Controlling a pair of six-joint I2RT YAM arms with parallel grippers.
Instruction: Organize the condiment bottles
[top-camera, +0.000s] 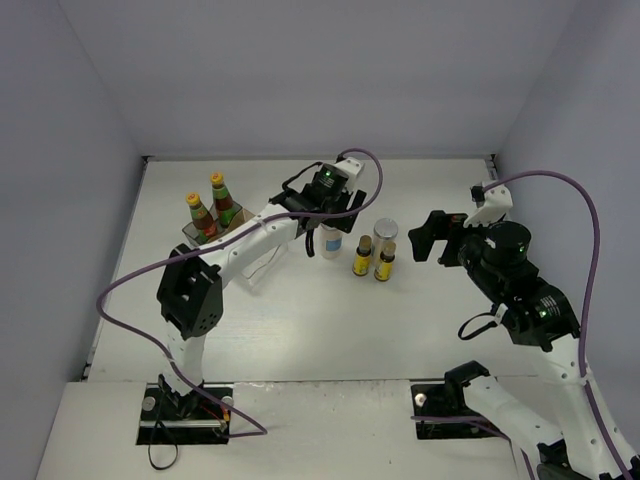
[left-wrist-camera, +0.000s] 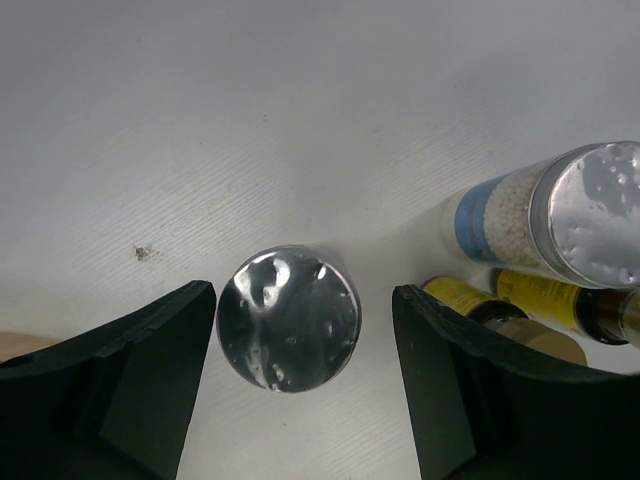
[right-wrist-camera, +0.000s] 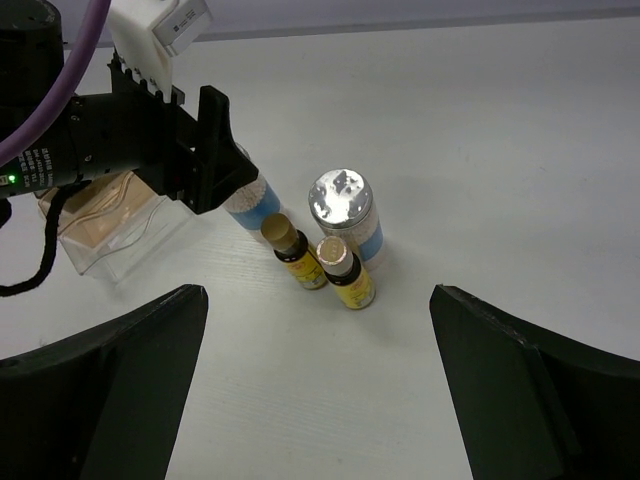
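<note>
- The left gripper (left-wrist-camera: 302, 293) hangs over a silver-lidded jar (left-wrist-camera: 288, 330). Its jaws are wide, one on each side of the lid, and neither touches it.
- In the top view this jar stands on the worktop (top-camera: 300, 330). The rack (top-camera: 232, 222), holding two sauce bottles (top-camera: 201, 216), is at its 9 o'clock. The second jar (top-camera: 385, 234) is at 3 o'clock, and the two yellow bottles (top-camera: 372, 259) are near 4 o'clock.
- The jar looks rigid, with a smooth round wall and pale grains inside. It is probably light, likely slick, and tall enough to tip if nudged.
- The best hold is likely across the body, below the shiny lid and about mid-height. The pads would then bear on the straight wall rather than on the lid edge.
- The neighbours at 3 o'clock are near but apart from it, so one finger has less room on that side.
- The right gripper (right-wrist-camera: 318, 295) is wide open, holds nothing, and stays clear of the cluster.
</note>
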